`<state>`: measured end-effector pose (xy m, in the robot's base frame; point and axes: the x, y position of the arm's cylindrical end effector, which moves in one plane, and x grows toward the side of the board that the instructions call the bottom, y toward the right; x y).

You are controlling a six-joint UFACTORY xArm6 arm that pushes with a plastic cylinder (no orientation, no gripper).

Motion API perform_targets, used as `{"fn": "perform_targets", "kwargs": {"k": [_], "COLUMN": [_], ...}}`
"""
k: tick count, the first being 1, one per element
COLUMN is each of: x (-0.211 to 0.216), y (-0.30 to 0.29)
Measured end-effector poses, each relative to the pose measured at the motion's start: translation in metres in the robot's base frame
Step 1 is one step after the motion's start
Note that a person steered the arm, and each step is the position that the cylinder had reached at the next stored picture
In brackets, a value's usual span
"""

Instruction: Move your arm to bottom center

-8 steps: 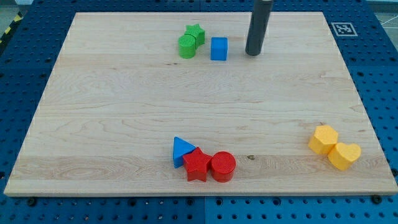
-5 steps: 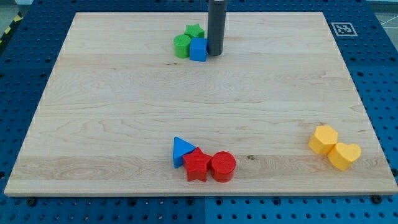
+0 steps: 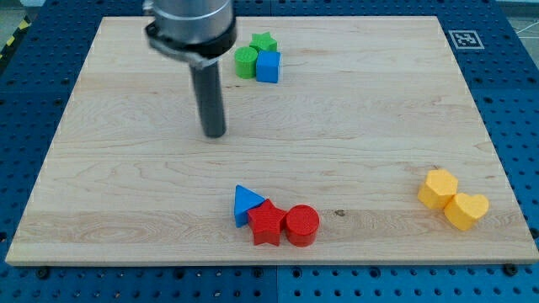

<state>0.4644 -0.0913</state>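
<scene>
1. Pincer: none fitted, so no open or closed state to report; rod ends in my tip [image 3: 216,134], resting on bare surface [image 3: 379,126] left of centre, touching no block.
2. Upper cluster, toward the view's top: green cylinder [image 3: 246,61], green star [image 3: 264,41] and blue cube [image 3: 268,66] packed together, above and right of my tip.
3. Lower cluster, near the view's bottom centre: blue triangle [image 3: 246,203], red star [image 3: 267,224] and red cylinder [image 3: 301,225], touching one another.
4. At the view's right: yellow hexagon [image 3: 439,188] against yellow heart [image 3: 466,209], well apart from the route.
5. Goal: bottom centre, judged largely occupied by the lower cluster.
6. Advised path: downward and slightly right, stopping just above or just beside the blue triangle to avoid shoving the cluster.
</scene>
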Motion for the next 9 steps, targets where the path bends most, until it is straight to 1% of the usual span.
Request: {"fn": "perform_targets", "kwargs": {"k": [1,2,5,6,8,9], "x": [0.079,0.154,0.154,0.153,0.153,0.154], "y": [-0.02,-0.022,-0.01,0.049,0.058,0.088]}}
